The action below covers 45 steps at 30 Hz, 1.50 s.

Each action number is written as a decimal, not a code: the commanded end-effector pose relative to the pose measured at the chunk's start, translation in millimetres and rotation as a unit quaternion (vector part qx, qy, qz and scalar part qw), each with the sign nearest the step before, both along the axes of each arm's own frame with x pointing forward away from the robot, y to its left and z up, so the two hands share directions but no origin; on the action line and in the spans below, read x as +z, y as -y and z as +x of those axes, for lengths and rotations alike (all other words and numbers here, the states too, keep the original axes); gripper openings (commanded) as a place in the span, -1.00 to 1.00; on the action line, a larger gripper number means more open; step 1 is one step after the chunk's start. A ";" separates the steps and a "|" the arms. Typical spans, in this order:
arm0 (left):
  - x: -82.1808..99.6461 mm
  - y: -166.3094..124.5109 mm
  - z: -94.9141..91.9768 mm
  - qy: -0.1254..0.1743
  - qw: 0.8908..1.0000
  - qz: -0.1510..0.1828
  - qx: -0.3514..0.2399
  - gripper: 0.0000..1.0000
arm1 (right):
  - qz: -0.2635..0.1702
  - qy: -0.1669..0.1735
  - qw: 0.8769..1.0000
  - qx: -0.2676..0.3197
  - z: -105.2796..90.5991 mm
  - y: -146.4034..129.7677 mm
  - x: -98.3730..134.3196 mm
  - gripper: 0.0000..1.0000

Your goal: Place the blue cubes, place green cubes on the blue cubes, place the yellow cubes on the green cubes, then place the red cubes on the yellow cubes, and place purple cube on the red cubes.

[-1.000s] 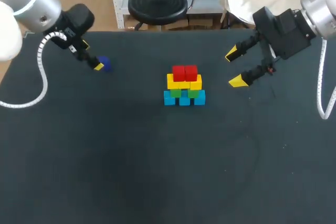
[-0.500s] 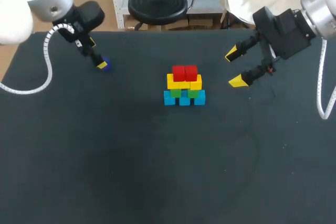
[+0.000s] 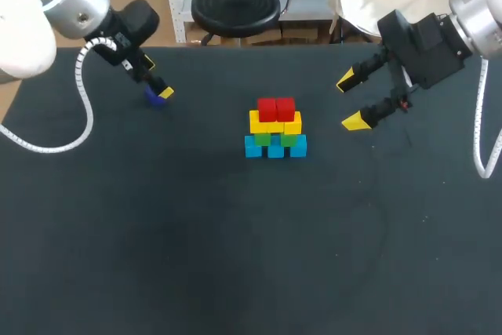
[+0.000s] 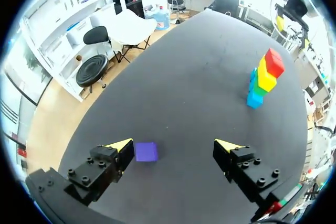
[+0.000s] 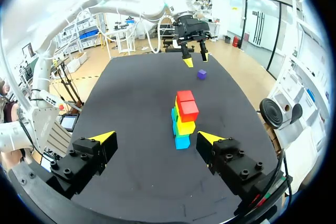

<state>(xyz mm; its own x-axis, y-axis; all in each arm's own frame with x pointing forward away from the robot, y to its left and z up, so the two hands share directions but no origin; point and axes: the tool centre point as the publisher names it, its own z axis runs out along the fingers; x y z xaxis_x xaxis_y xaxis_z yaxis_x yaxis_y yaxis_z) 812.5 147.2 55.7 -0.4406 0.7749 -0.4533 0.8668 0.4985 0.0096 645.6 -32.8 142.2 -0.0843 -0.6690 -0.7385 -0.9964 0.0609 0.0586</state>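
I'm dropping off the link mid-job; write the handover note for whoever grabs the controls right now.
Left gripper open; purple cube on the table below its fingers, not gripped.
Right gripper open, empty, beside the stack.
Done: blue cubes, green cubes, yellow cubes, red cubes stacked mid-table.
Left: grip the purple cube, set it on the red cubes.

I cannot read any words, numbers or signs here.
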 end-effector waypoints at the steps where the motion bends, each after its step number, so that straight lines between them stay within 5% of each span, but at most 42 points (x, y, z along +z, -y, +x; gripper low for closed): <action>1: -9.2 -8.3 -3.1 0.001 1.000 0.020 0.012 1.00 | 0.001 0.001 1.000 0.000 -0.4 0.4 -0.3 1.00; 7: -40.1 -36.0 -2.0 -0.036 0.998 0.018 0.043 1.00 | 0.001 0.001 1.000 0.000 -0.4 0.4 -0.3 1.00; 15: -35.7 -29.1 0.2 -0.015 1.000 0.000 0.026 1.00 | 0.001 0.001 1.000 0.000 -0.4 0.4 -0.3 1.00; 25: -47.4 -21.3 15.3 -0.009 1.000 0.018 0.019 1.00 | 0.001 0.001 1.000 0.000 -0.4 0.4 -0.3 1.00; 45: -59.6 -23.5 37.0 -0.024 0.999 0.028 0.027 1.00 | 0.001 0.001 1.000 0.000 -0.4 0.4 -0.3 1.00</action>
